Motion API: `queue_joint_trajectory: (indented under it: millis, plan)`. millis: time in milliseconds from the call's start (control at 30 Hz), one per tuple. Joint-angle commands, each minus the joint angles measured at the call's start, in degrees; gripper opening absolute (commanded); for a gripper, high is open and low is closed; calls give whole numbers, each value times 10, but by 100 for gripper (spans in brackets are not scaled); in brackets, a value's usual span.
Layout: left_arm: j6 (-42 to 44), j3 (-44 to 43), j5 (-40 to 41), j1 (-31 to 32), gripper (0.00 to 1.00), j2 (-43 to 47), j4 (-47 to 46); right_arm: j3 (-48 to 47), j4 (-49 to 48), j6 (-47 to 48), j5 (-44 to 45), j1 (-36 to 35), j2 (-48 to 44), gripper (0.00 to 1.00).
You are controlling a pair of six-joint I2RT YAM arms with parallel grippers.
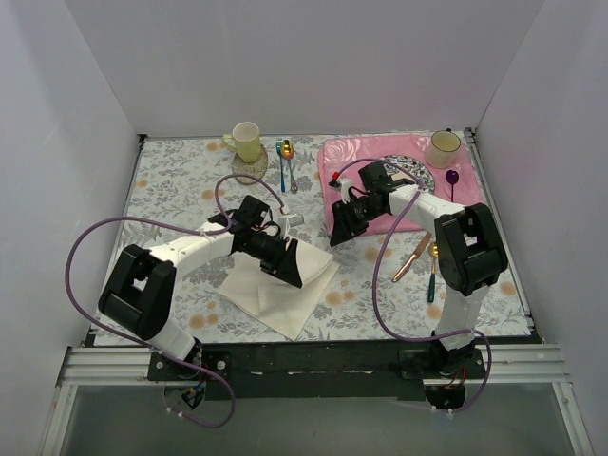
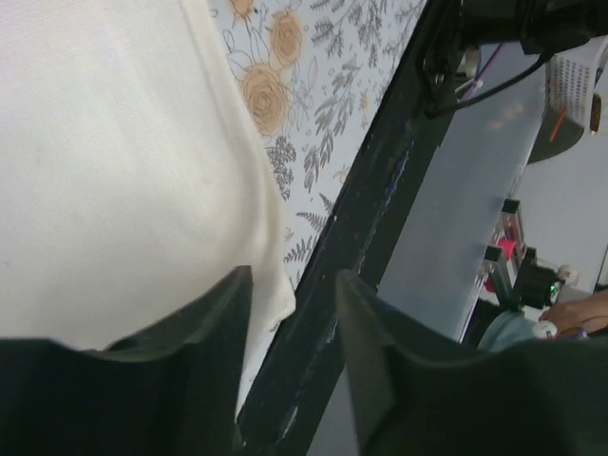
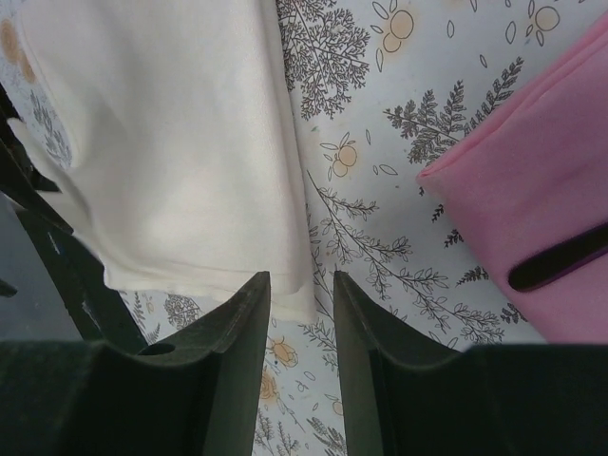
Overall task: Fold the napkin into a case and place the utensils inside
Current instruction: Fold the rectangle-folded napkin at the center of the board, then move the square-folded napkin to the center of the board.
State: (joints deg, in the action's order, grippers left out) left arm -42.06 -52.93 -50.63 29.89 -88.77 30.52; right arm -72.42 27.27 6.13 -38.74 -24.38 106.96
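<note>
Noted napkin (image 1: pixel 275 304) folded near worktop's (image 1: pixel 171 180) front edge. Found left hand (image 2: pixel 294 280) and right hand (image 3: pixel 302 280) spread, empty, presumably letting fold settle.

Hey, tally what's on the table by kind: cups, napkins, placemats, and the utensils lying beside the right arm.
Cups: 2, the yellow mug and the cream cup
Napkins: 1, the cream napkin
Placemats: 1, the pink placemat
Utensils beside the right arm: 2, the copper knife and the teal-handled spoon
Total: 6
</note>
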Motion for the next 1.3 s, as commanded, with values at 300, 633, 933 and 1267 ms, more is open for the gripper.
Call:
queue_joint_trajectory:
  millis: [300, 633, 933, 1267]
  plan:
    - [200, -39, 75, -178, 56, 34, 182, -42, 22, 32, -50, -25, -10, 41]
    - [215, -11, 235, -179, 36, -43, 124, -21, 19, 49, -6, -73, 33, 38]
    - [218, -132, 302, -215, 27, -184, 60, -62, -10, 19, 18, -75, 86, 35]
    - [280, -216, 164, -266, 43, -111, 95, -171, -30, -2, -103, -51, 68, 50]
